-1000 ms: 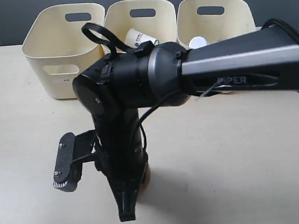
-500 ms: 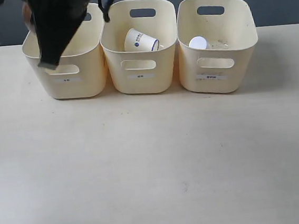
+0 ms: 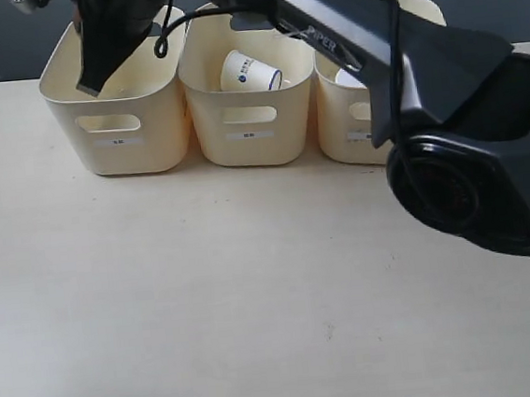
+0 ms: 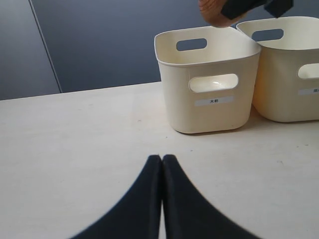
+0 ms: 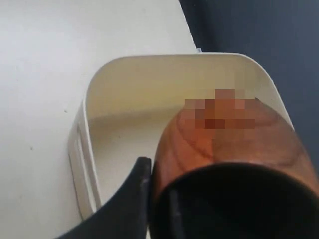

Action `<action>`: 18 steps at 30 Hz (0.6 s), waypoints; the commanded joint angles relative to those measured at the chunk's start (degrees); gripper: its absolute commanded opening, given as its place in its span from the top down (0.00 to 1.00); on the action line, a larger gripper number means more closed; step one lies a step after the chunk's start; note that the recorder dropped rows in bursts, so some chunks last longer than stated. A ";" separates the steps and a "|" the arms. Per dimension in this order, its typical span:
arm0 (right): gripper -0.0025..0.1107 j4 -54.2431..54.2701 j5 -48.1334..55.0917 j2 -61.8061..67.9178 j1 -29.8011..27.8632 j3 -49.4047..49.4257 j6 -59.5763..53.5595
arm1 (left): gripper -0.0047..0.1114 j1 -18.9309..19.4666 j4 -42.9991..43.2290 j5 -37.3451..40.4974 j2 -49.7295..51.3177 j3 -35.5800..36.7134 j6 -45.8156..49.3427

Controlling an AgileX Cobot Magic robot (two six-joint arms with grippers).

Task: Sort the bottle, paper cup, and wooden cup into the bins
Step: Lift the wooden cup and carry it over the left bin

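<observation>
My right gripper (image 3: pixel 101 53) reaches across to the left bin (image 3: pixel 118 137) and hangs over its opening. It is shut on the rim of the reddish-brown wooden cup (image 5: pixel 229 144), with one finger (image 5: pixel 142 172) outside the wall and the other inside. From the left wrist view the wooden cup (image 4: pixel 219 12) floats above that bin (image 4: pixel 209 99). The white paper cup (image 3: pixel 248 71) lies tipped in the middle bin (image 3: pixel 249 134). The bottle is not clearly visible; the right arm covers most of the right bin (image 3: pixel 348 139). My left gripper (image 4: pixel 162 159) is shut and empty, low over the table.
The right arm's big black body (image 3: pixel 470 179) fills the right of the exterior view and crosses over the middle and right bins. The beige table (image 3: pixel 209 298) stretches in front of the bins. A dark wall stands behind them.
The right gripper carried the wooden cup up from the table's front to above the left bin. Its arm now stretches across the right side of the view.
</observation>
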 commanded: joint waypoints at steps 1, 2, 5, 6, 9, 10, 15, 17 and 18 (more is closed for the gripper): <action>0.98 0.81 -3.09 2.93 -0.44 -4.02 0.10 | 0.96 -0.20 0.09 0.00 -0.28 0.07 -0.11; 0.98 0.98 -3.80 3.46 -0.44 -4.81 0.10 | 0.96 -0.20 0.09 0.00 -0.28 0.07 -0.11; 0.98 3.26 -5.54 4.89 -0.86 -6.28 0.10 | 0.96 -0.20 0.09 0.00 -0.28 0.07 -0.11; 0.98 4.75 -5.54 5.22 -1.22 -6.75 0.10 | 0.96 -0.20 0.09 0.00 -0.28 0.07 -0.11; 0.98 7.85 -3.55 5.61 -2.86 -6.73 0.10 | 0.96 -0.20 0.09 0.00 -0.28 0.07 -0.11; 0.98 8.42 -3.23 5.92 -3.21 -6.73 0.32 | 0.96 -0.20 0.09 0.00 -0.28 0.07 -0.11; 0.98 8.79 -3.14 7.23 -3.74 -6.73 2.00 | 0.96 -0.20 0.09 0.00 -0.28 0.07 -0.11; 0.98 9.41 -3.14 7.94 -3.74 -6.73 2.12 | 0.96 -0.20 0.09 0.00 -0.28 0.07 -0.11; 0.98 9.81 -3.14 8.28 -3.74 -6.73 2.21 | 0.96 -0.20 0.09 0.00 -0.28 0.07 -0.11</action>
